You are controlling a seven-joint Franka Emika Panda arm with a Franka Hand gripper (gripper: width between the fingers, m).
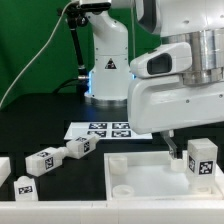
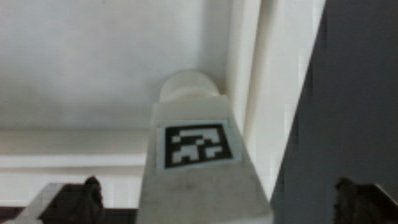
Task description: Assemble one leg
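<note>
A leg (image 2: 196,165), a chunky white post with a black-and-white tag, stands upright at the edge of the flat white panel (image 2: 98,60). In the wrist view my gripper (image 2: 217,205) is open. Its dark fingertips (image 2: 71,200) stand on either side of the leg, with a gap on each side. In the exterior view the same leg (image 1: 201,158) stands on the panel (image 1: 140,178) at the right. One dark finger (image 1: 171,147) hangs beside it under the white arm. The other finger is hidden.
Several more legs lie on the black table at the exterior view's left, for example one (image 1: 44,160) and another (image 1: 80,147). The marker board (image 1: 100,128) lies behind them, before the robot base (image 1: 105,70).
</note>
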